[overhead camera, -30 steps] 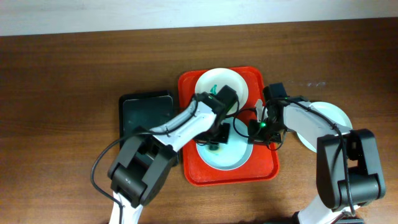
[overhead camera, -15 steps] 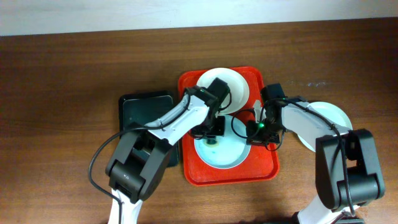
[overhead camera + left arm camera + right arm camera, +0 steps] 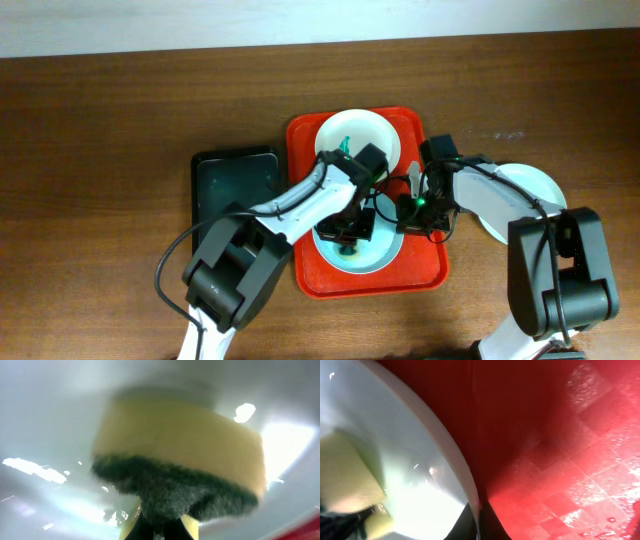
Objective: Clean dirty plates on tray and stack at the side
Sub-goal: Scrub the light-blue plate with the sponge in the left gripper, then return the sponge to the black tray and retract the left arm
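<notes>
**A:** What has moved?

**B:** From overhead, the left hand [image 3: 352, 228] has slid from the far edge of the blue plate [image 3: 378, 255] toward its middle. The right hand [image 3: 405, 208] has kept its place at that plate's right rim.

**A:** And where do the plates lie?

**B:** The blue plate lies in the near half of the tray [image 3: 312, 280]. The white plate [image 3: 365, 135], with a teal smear [image 3: 345, 140], lies in the far half, just beside the blue one. A third plate [image 3: 530, 185] lies on the desk [image 3: 120, 120] right of the tray, partly under the right arm. A black tray [image 3: 235, 180] sits just beside the tray's left side.

**A:** What does the left wrist show?

**B:** It is blurred. The sponge [image 3: 185, 445], yellow with a dark green scouring face, fills the view. The left hand is closed on its near end, and its far end rests against the wet, shiny blue plate [image 3: 50, 410]. A red sliver of tray [image 3: 306, 531] shows in the lower right corner.

**A:** And the right wrist?

**B:** The blue plate's [image 3: 405, 445] rim curves down to the bottom middle, where the right hand's dark fingers [image 3: 481, 527] are closed on it. The sponge [image 3: 345, 475] lies on the plate at the left edge. The wet red tray [image 3: 560, 460] floor fills the right.
</notes>
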You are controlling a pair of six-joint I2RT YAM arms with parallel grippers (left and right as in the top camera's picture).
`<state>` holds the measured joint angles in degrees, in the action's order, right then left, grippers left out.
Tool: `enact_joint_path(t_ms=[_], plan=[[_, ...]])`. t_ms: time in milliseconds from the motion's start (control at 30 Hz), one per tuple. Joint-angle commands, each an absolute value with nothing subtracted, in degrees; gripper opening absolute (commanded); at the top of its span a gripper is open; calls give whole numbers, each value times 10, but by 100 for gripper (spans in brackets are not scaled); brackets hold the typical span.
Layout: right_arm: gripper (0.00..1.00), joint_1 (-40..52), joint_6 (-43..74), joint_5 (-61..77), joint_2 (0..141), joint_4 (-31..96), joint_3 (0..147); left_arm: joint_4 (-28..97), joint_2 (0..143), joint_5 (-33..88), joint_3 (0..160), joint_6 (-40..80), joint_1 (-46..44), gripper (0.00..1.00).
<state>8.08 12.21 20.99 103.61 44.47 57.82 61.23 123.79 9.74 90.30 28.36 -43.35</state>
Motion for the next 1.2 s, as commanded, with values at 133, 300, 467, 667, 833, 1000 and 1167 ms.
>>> enact_joint_path(t_ms=[133,300,467,667,833,1000,1167], plan=[[4,79,129,160,1043,445,564,614,1264,-170,885,317,-396,0],[4,79,129,160,1043,448,564,623,1264,-154,898,347,-375,0],[4,79,129,160,1043,448,564,636,1260,7,949,313,-366,0],[4,79,129,160,1043,455,564,731,1223,44,1039,288,-357,0],[4,79,129,160,1043,456,564,794,1155,-63,1050,286,-299,0],[4,79,129,160,1043,454,564,830,1143,-136,1042,286,-223,0],[4,79,129,160,1043,454,564,725,1143,-160,920,286,-173,0]])
